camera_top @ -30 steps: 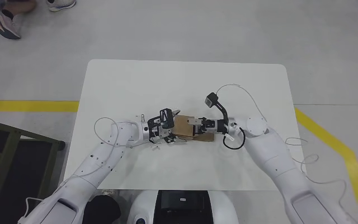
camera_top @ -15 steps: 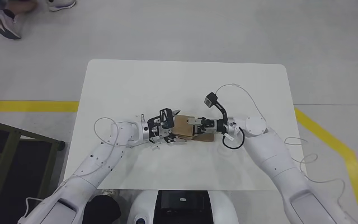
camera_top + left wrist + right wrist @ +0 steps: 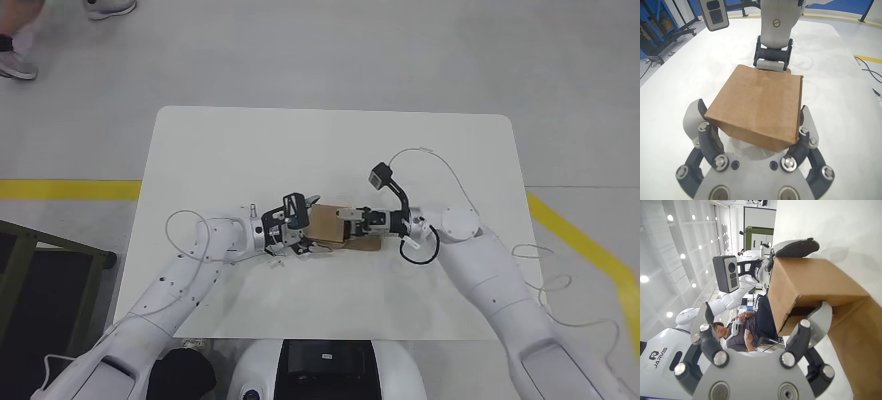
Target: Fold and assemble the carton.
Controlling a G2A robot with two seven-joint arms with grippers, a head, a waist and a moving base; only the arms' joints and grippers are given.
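Near the front middle of the table [image 3: 430, 140], the carton [image 3: 330, 224] sits between the two grippers. It is a brown cardboard sleeve whose long axis runs from one arm to the other.

(a) The left gripper [image 3: 752, 107] straddles the carton's near end, with one finger [image 3: 694, 113] against each side wall. The end facing this wrist is open, and an inner fold is visible.

(b) The right gripper [image 3: 764, 309] is spread wide at the opposite end. One finger [image 3: 821, 311] sits inside a gap under a ragged-edged flap. The other finger [image 3: 702, 319] stands free in the air, apart from the cardboard. A larger flap extends beside the inserted finger.

Whether the carton touches the table cannot be told.
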